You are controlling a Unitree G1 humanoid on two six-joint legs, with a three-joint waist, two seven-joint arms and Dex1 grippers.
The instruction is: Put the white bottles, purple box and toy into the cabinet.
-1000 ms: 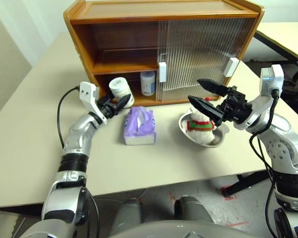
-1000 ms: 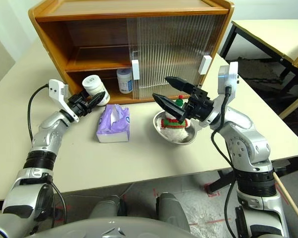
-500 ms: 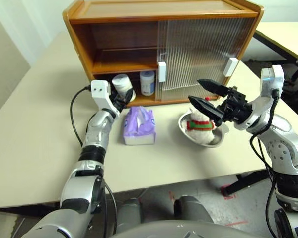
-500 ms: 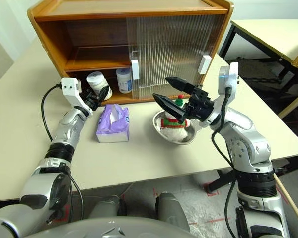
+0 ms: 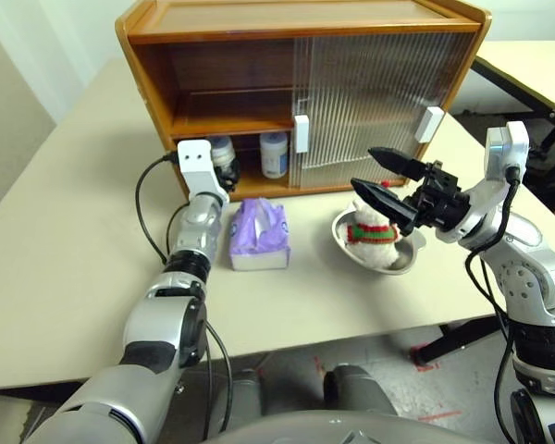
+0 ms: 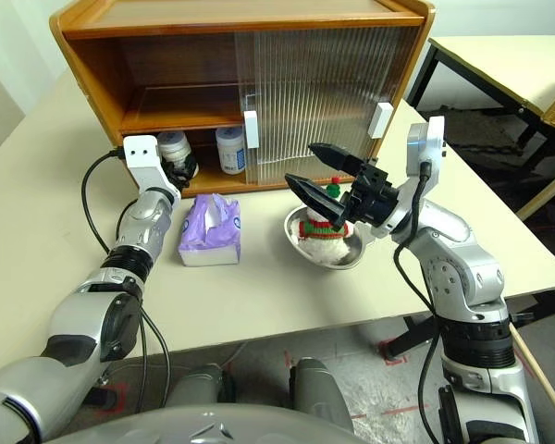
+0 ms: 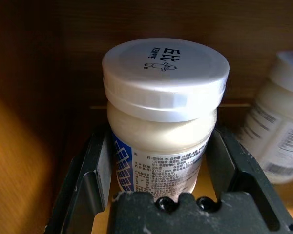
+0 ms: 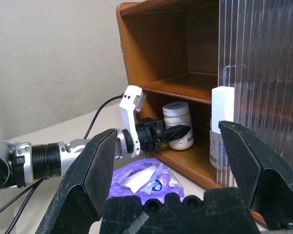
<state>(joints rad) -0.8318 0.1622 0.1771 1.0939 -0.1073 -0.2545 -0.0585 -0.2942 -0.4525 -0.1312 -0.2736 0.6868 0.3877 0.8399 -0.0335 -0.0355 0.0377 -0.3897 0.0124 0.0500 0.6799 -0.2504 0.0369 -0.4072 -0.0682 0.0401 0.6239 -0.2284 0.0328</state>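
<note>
My left gripper (image 5: 225, 166) is shut on a white bottle (image 7: 163, 122), its fingers (image 7: 95, 165) pressing both sides, just inside the lower left compartment of the wooden cabinet (image 5: 305, 28). A second white bottle (image 5: 275, 154) stands beside it on the same level, by the door's edge. In front of the cabinet, the purple box (image 5: 259, 233) lies on the table. The toy (image 5: 370, 231) sits in a steel bowl (image 5: 409, 257). Just above the toy my right gripper (image 5: 363, 167) hovers open, holding nothing.
The ribbed sliding doors (image 5: 370, 92) cover the cabinet's right half; the left half and its upper shelf (image 5: 231, 120) stand open. A black cable (image 5: 148, 213) loops from my left wrist over the table. A second table (image 5: 536, 65) stands at the back right.
My left arm has swung in from the left and pushed forward, carrying the white bottle from in front of the cabinet into its lower compartment. The right arm has kept still.
</note>
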